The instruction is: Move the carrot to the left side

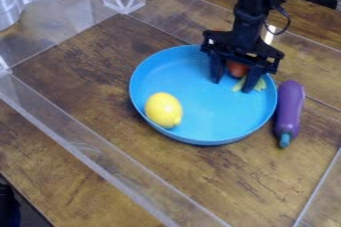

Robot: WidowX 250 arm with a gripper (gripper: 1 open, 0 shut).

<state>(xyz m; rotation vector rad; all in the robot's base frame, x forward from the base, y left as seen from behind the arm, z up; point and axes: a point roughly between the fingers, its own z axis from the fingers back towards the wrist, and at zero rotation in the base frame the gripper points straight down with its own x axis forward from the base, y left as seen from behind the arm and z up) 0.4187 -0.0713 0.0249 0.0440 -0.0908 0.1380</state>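
Observation:
The carrot [236, 70], small and orange with a green leafy end, lies at the far right rim of the blue plate [200, 129]. My gripper [240, 71] points straight down over it. Its black fingers [220, 67] stand on either side of the carrot and are closing in on it, so only a patch of orange shows between them. The carrot still rests in the plate.
A yellow lemon [163, 110] sits in the plate's left half. A purple eggplant [288, 112] lies on the wooden table just right of the plate. Clear plastic walls [80, 131] run along the left and front of the table.

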